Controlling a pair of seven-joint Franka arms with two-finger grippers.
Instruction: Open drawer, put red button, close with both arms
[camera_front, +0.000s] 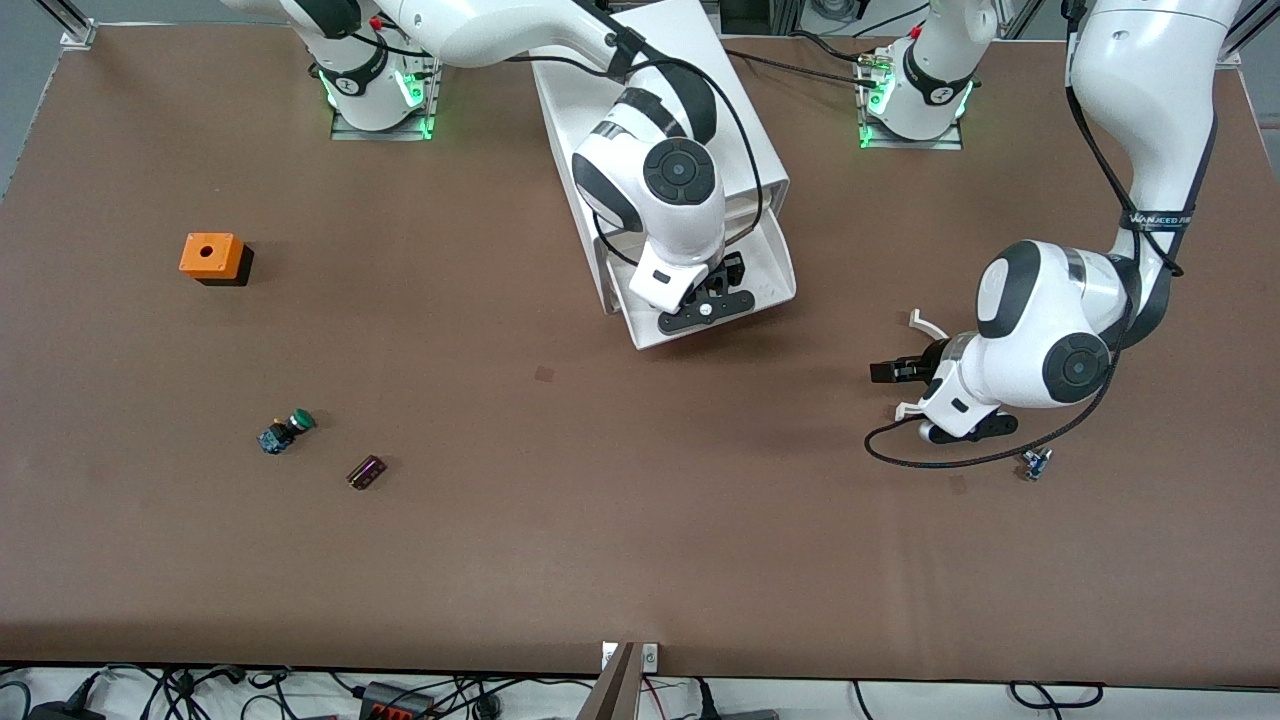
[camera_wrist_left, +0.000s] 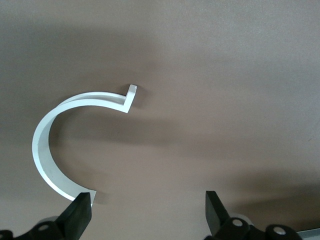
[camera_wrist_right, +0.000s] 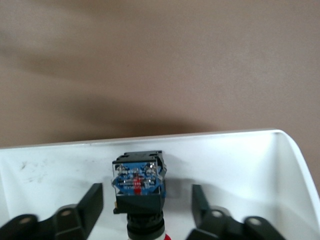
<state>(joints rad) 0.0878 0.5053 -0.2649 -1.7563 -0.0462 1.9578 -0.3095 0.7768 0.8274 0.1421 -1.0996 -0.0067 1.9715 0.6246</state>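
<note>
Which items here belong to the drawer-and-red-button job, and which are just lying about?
Job:
- drawer, pulled open
- red button, lying in it
- right gripper, open over the drawer
- left gripper, open, low over the table

Lying about:
- orange box
- green button
- white curved piece

The red button (camera_wrist_right: 138, 186) lies in the pulled-out drawer (camera_front: 778, 262), between the right gripper's (camera_front: 706, 311) spread fingers.
</note>
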